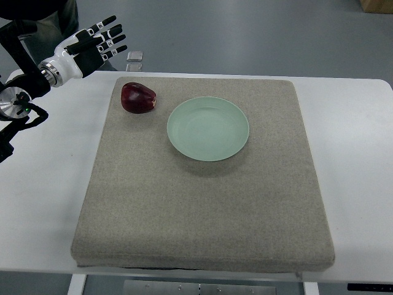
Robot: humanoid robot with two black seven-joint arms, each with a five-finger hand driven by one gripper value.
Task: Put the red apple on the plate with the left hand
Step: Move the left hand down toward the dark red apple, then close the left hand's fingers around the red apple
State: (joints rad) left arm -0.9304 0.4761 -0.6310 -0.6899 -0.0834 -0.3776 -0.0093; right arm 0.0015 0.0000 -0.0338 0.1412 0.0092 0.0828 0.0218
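The red apple (138,98) lies on the grey mat (202,203), toward its far left corner, just beside the pale green plate (208,128) at the plate's ten o'clock, not touching it. The left hand (95,44) hovers off the mat's far left corner with fingers spread wide, holding nothing; the apple sits at its four o'clock, apart. The mat covers only the middle of the white table (356,141).

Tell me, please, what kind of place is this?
Probably a robotics lab or test room, not a home. A white table carries only a grey mat with a red apple and an empty green plate, the robot's left hand is raised, and the floor is bare grey.
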